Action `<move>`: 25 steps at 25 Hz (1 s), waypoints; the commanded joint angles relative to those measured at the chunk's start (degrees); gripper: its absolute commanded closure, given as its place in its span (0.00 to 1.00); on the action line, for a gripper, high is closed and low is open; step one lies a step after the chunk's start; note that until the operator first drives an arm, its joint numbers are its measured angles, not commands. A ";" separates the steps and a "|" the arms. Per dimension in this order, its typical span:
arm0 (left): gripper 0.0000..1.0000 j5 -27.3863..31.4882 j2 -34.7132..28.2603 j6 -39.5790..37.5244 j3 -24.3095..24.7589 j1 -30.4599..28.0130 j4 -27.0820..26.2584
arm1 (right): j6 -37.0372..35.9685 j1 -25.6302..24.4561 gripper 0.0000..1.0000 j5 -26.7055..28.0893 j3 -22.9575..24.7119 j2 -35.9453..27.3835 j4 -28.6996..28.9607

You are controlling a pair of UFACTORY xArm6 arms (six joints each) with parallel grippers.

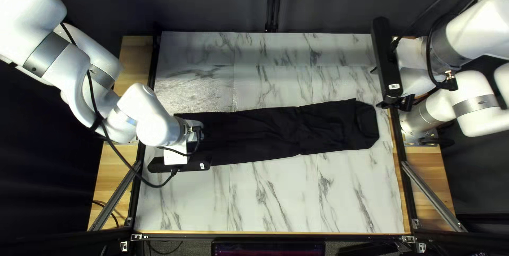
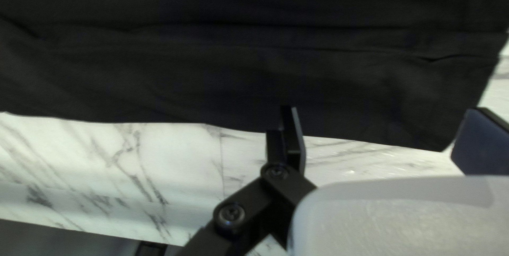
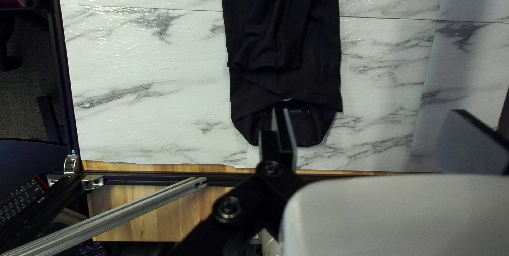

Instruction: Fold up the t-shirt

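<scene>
The black t-shirt (image 1: 275, 131) lies as a long, narrow strip across the table, its collar end toward my right arm. My left gripper (image 1: 177, 156) is low over the strip's other end, fingertips hidden in the top left view. In the left wrist view my left gripper (image 2: 386, 120) stands open at the hem end of the cloth (image 2: 238, 75), nothing held. Beyond the collar end, my right gripper (image 1: 377, 88) hangs raised near the table's edge. The right wrist view shows my right gripper (image 3: 371, 114) open, one finger in line with the collar of the shirt (image 3: 286, 83).
Bare marble-patterned tabletop (image 1: 275, 197) shows on both long sides of the shirt. Metal rails (image 1: 432, 195) and wooden strips (image 1: 106, 181) flank the table. A cable (image 1: 114, 147) loops down from my left arm.
</scene>
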 commanded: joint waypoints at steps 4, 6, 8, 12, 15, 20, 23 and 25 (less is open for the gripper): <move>0.00 4.16 -1.84 5.10 -1.37 0.74 -4.27 | 0.00 0.00 0.00 0.00 0.00 0.00 0.00; 0.00 7.39 -2.93 7.24 -2.56 0.52 -6.68 | 0.00 0.00 0.00 0.00 0.00 0.00 0.00; 0.00 7.67 -4.85 9.74 -1.48 1.03 -9.23 | 0.00 0.00 0.00 0.00 0.00 0.00 0.00; 0.00 1.09 -9.39 13.85 5.08 3.17 -14.03 | 0.00 0.00 0.00 0.00 0.00 0.00 0.00; 0.00 -4.33 -10.34 13.95 8.64 3.29 -15.59 | 0.00 0.00 0.00 0.00 0.00 0.00 0.00; 0.00 -13.06 -6.22 14.28 10.92 3.62 -16.81 | 0.00 0.00 0.00 0.00 0.00 0.00 0.00; 0.00 -17.09 -4.38 12.76 12.49 2.90 -16.14 | 0.00 0.00 0.00 0.00 0.00 0.00 0.00; 0.00 -19.34 -4.16 10.75 14.01 2.08 -14.42 | 0.00 0.00 0.00 0.00 0.00 0.00 0.00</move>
